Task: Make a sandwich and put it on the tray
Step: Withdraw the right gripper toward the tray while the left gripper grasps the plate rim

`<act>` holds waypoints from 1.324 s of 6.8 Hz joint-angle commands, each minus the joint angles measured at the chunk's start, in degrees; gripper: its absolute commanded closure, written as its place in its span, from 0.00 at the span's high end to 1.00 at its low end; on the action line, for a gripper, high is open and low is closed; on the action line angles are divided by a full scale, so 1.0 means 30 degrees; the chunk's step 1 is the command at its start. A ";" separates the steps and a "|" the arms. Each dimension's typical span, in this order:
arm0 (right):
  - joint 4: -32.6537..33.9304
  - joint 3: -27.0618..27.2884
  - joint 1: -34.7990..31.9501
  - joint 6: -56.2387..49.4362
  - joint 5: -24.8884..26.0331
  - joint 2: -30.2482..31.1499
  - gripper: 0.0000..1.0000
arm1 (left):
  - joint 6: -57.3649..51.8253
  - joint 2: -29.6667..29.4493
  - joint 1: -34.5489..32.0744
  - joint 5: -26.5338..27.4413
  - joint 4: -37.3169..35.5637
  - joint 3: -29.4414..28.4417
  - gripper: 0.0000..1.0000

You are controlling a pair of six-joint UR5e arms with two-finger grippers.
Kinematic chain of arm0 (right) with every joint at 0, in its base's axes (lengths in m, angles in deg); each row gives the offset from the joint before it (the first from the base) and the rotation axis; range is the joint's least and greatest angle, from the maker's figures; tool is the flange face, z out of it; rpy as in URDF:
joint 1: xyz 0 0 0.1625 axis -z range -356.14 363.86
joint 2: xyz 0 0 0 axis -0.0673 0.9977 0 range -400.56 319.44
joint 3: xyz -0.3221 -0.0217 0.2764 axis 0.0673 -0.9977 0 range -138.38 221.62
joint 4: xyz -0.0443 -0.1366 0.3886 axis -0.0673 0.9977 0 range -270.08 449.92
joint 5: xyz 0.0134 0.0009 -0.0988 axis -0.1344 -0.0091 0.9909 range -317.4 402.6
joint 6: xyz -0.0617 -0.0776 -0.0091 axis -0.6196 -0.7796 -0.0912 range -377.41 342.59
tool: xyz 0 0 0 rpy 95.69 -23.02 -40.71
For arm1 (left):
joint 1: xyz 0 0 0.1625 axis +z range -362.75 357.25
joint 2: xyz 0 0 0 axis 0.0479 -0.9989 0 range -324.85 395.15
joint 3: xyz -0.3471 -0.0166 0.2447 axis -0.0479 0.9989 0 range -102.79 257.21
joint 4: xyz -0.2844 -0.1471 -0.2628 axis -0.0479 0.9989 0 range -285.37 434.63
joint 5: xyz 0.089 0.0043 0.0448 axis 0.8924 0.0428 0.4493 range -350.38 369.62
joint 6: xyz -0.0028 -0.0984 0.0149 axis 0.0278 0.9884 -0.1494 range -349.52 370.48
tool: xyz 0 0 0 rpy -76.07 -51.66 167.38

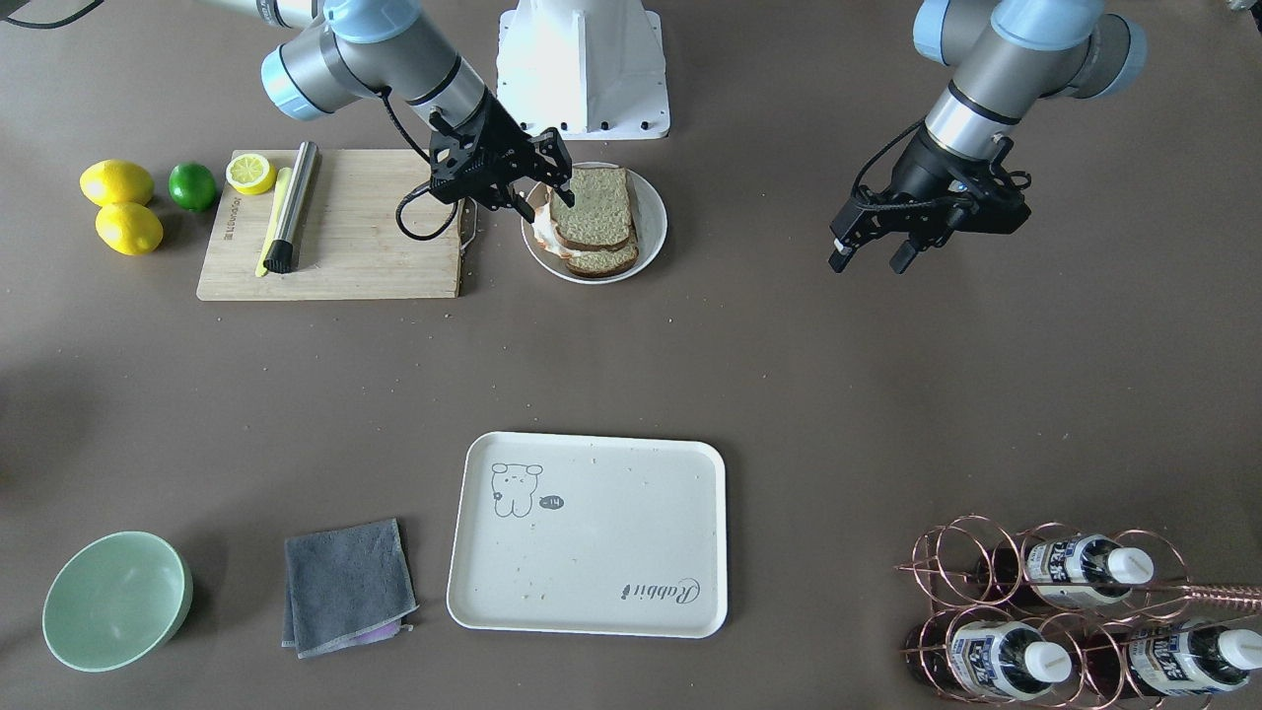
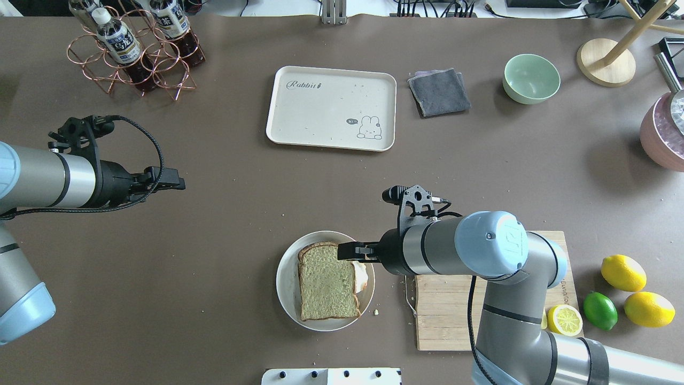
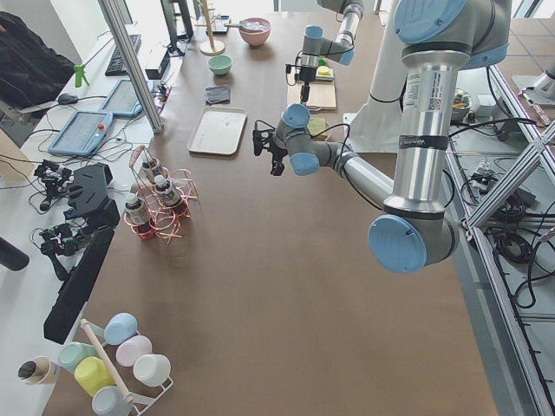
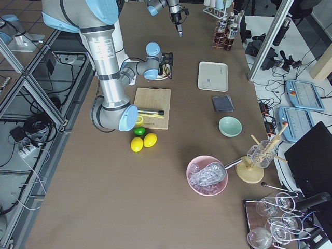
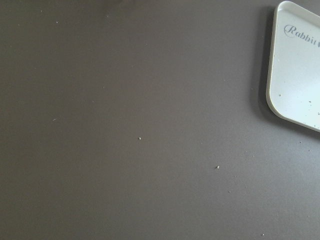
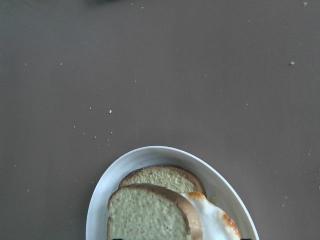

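The sandwich [image 1: 592,212], two wholegrain slices with white fried egg [image 1: 542,235] poking out at one side, lies on a round white plate [image 1: 653,212]. It also shows in the overhead view [image 2: 327,283] and the right wrist view [image 6: 150,212]. My right gripper [image 1: 545,194] is open and empty, and hovers over the plate's edge at the egg side of the sandwich [image 2: 348,250]. The cream-white tray [image 1: 592,552] lies bare across the table [image 2: 331,107], with its corner in the left wrist view [image 5: 300,75]. My left gripper [image 1: 870,258] is open and empty above bare table [image 2: 179,184].
A wooden cutting board [image 1: 345,247] with a lemon half [image 1: 250,174] and a steel tool [image 1: 293,207] lies beside the plate. Two lemons [image 1: 116,183] and a lime [image 1: 192,185] lie past it. A green bowl [image 1: 116,600], a grey cloth [image 1: 347,586] and a bottle rack [image 1: 1075,611] flank the tray.
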 commanded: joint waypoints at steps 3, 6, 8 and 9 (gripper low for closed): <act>0.0046 -0.0054 -0.5319 -0.0341 -0.5584 0.1081 0.99 | 0.4112 -0.1514 0.5816 0.5410 -0.0109 0.0114 0.97; 0.0045 -0.0201 -0.5944 -0.1748 -0.5505 0.1729 0.99 | 0.5204 -0.2304 0.9166 0.8730 -0.0226 -0.0177 0.75; 0.0045 -0.0462 -0.5944 -0.1748 -0.5329 0.1730 0.99 | 0.5265 -0.3966 0.9234 0.8857 -0.0957 -0.1431 0.75; 0.0016 -0.0813 -0.5915 -0.1748 -0.5328 0.1701 0.99 | 0.5613 -0.4034 0.9263 0.8857 -0.0959 -0.1902 0.75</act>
